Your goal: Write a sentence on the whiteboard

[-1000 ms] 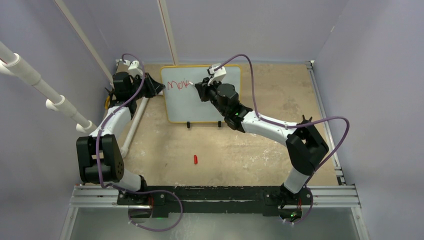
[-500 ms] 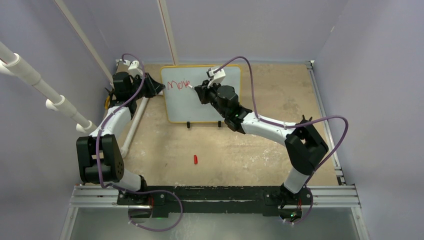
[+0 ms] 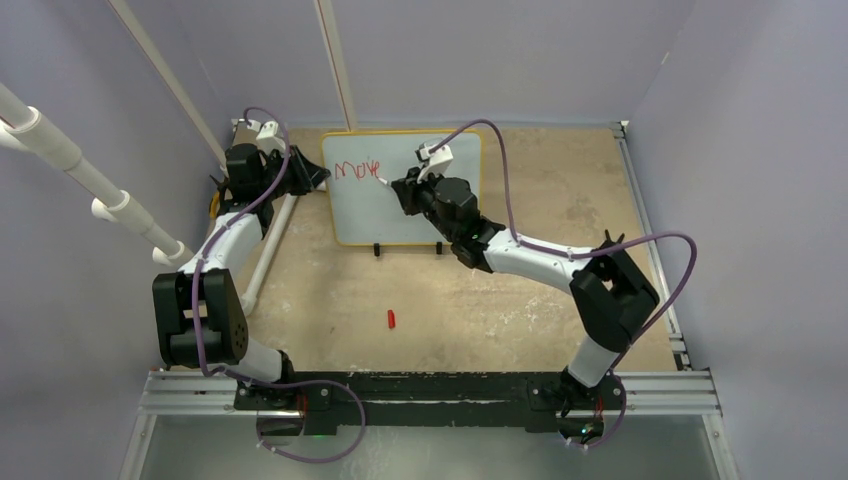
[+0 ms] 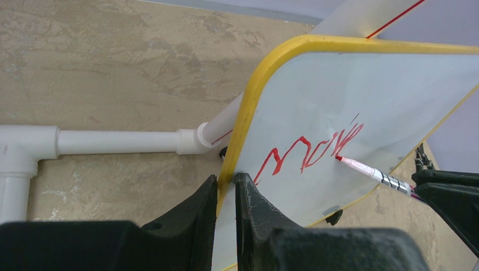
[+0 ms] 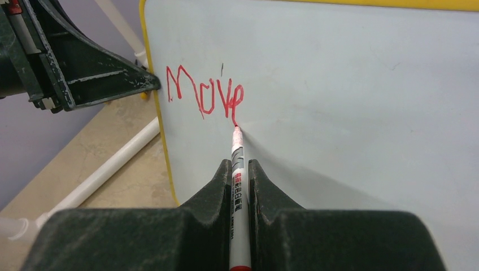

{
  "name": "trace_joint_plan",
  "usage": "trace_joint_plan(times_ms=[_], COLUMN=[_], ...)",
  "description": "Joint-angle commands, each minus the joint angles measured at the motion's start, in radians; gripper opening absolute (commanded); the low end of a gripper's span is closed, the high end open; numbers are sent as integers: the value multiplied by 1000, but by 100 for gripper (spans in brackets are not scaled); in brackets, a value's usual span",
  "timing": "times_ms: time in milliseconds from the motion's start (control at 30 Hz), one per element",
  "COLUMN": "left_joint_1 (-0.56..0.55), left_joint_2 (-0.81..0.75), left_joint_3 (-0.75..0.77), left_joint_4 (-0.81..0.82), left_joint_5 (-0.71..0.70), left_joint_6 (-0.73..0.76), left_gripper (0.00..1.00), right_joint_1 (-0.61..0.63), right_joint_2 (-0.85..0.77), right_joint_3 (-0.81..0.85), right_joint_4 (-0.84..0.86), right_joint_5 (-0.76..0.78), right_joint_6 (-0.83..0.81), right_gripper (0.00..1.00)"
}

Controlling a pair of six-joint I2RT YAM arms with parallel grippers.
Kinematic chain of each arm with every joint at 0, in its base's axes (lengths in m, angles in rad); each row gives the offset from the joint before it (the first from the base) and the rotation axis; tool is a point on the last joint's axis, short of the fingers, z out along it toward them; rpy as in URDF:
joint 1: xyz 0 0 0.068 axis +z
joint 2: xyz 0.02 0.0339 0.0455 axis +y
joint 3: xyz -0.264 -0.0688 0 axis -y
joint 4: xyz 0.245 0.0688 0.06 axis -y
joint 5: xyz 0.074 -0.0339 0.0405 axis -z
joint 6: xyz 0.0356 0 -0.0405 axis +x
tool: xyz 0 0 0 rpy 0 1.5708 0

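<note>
Two fingers of the right gripper (image 5: 240, 165) are clenched on a slim marker (image 5: 236, 144), tip touching the red lettering (image 5: 203, 93); the likely light, tippable whiteboard (image 5: 361, 101), standing at the table's (image 3: 500, 300) far edge, is pinched at its yellow rim by the left gripper (image 4: 226, 183)

Light is soft and even in all three views, coming from overhead, with no hard-edged shadows anywhere. In the top view the walls are flatly lit, and the arms leave only faint, blurred shade on the tan table (image 3: 520, 300). The whiteboard (image 3: 370, 215) reads pale blue-grey rather than white, without glare. In the right wrist view the marker (image 5: 237, 144) throws a soft shadow to its right, the red lettering (image 5: 203, 96) is sharp, and the near fingers (image 5: 265, 197) of the right gripper (image 5: 239, 164) are dark and slightly soft. In the left wrist view the left gripper (image 4: 226, 179) is likewise dim, a little blurred at the near edge.
</note>
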Motion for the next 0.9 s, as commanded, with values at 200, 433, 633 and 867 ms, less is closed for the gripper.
trace_joint_plan(times_ms=[200,433,633,867], left_joint_1=[0,0,-1,-1], left_joint_2=[-14,-14,-20,-8], left_joint_3=[5,2,1,3], left_joint_4=[20,14,11,4], left_joint_5=[0,-4,-8,-14], left_joint_6=[-4,-5,-4,5], left_gripper=[15,15,15,15], right_joint_1=[-13,-18,-78,-93], right_joint_2=[-102,-185,-217,-233], right_joint_3=[-19,-35,-68,-87], right_joint_4=[1,-81,-80,-36], right_joint_5=[-80,-128,-154,-132], right_joint_6=[-55,-51,-31,-38], right_gripper=[0,0,0,0])
